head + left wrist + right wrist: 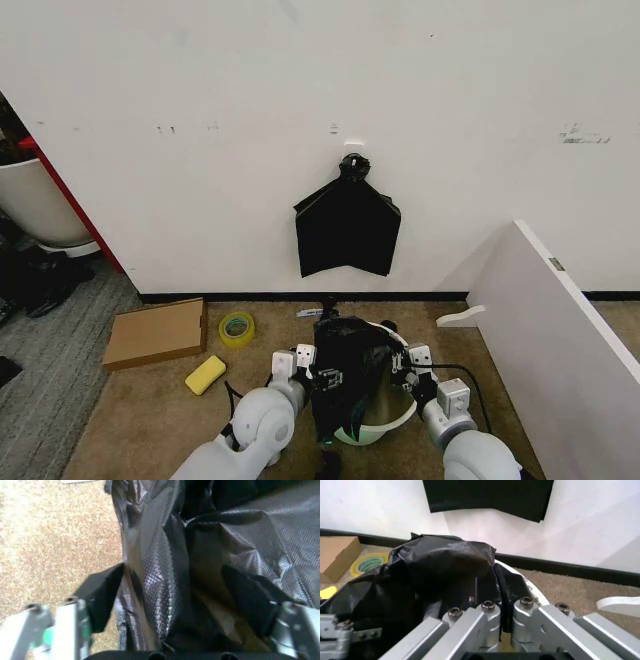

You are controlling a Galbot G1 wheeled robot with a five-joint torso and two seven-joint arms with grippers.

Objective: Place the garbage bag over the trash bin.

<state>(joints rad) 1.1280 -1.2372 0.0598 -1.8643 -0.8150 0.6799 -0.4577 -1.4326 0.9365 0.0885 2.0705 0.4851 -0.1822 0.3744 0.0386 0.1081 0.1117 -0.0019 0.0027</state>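
Bottom centre, on carpet: garbage bag (345,365) draped over far part of trash bin (385,425), near rim bare | left pincer (182,592) wide, fingers either side of bag folds | right pincer (492,592) at bag's right edge, shut on it | tape roll (237,328) lower left.

No text, label, brand, number or sign can be read anywhere; faint marks are seen on the wall (585,135), and a printed pattern is seen on the tape roll (237,328), but neither can be made out as letters.
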